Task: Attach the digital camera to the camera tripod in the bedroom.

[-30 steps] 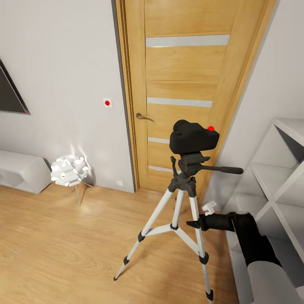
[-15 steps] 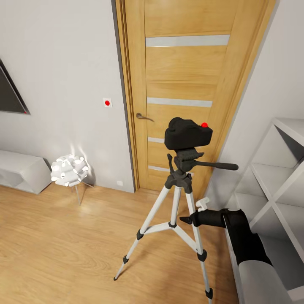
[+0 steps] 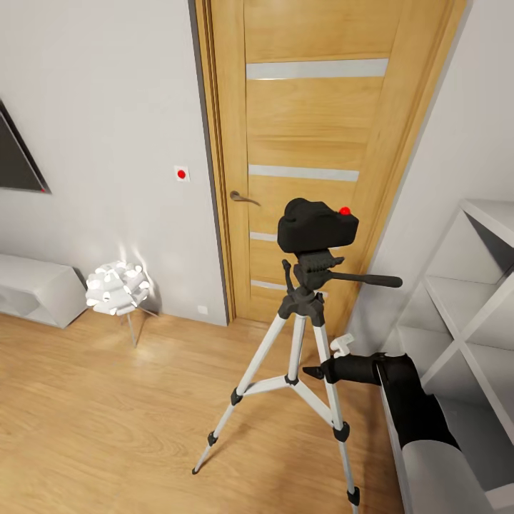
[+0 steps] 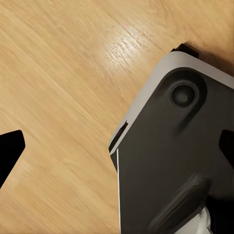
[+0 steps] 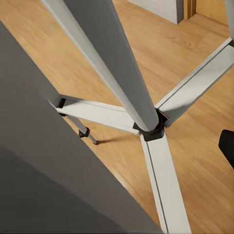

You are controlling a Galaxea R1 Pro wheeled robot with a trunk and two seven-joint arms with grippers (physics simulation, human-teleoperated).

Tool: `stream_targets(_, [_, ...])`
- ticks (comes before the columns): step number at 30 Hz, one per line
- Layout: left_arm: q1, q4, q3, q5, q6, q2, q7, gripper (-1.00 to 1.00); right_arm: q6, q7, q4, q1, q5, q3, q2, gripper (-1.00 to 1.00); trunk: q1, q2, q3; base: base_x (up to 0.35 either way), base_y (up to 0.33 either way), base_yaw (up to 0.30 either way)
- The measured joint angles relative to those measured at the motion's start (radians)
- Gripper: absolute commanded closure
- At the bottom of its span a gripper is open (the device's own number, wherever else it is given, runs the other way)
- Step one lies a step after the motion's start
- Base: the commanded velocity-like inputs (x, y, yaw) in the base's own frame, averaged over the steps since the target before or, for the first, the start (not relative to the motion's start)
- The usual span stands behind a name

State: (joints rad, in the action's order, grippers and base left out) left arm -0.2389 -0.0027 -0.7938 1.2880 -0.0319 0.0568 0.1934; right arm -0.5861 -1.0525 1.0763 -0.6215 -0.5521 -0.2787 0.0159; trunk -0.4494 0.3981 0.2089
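While the digital camera (image 3: 317, 225) sits atop the camera tripod (image 3: 298, 335), the right pincer (image 3: 312, 372) reaches its leg; grip unclear.

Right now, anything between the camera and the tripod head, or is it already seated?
Nothing visible between them: in the head view the camera sits directly on the tripod head, in front of the door. The right gripper is low beside a tripod leg, away from the camera.

Matt black digital camera (image 3: 317, 225); camera tripod (image 3: 296, 350) legs seemingly brushed metal.
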Motion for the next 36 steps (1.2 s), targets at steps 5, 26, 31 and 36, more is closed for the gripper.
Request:
stream_targets(5, [0.000, 0.000, 0.000, 0.000, 0.000, 0.000, 0.000, -1.00, 0.000, 0.000, -0.001, 0.000, 0.001, 0.000, 0.001, -1.00, 0.000, 0.000, 0.000, 0.000, 0.000, 0.000])
stream_targets(26, [0.000, 0.000, 0.000, 0.000, 0.000, 0.000, 0.000, -1.00, -0.001, 0.000, -0.002, 0.000, 0.003, 0.000, 0.000, -1.00, 0.000, 0.000, 0.000, 0.000, 0.000, 0.000])
stream_targets(31, [0.000, 0.000, 0.000, 0.000, 0.000, -0.002, 0.000, -1.00, 0.000, 0.000, -0.001, 0.000, 0.001, 0.000, 0.000, -1.00, 0.000, 0.000, 0.000, -0.040, 0.000, 0.000])
stream_targets(36, [0.000, 0.000, 0.000, 0.000, 0.000, -0.003, 0.000, -1.00, 0.001, 0.001, 0.002, 0.000, -0.001, -0.001, -0.002, -1.00, 0.000, 0.000, 0.000, -0.073, 0.000, 0.000])
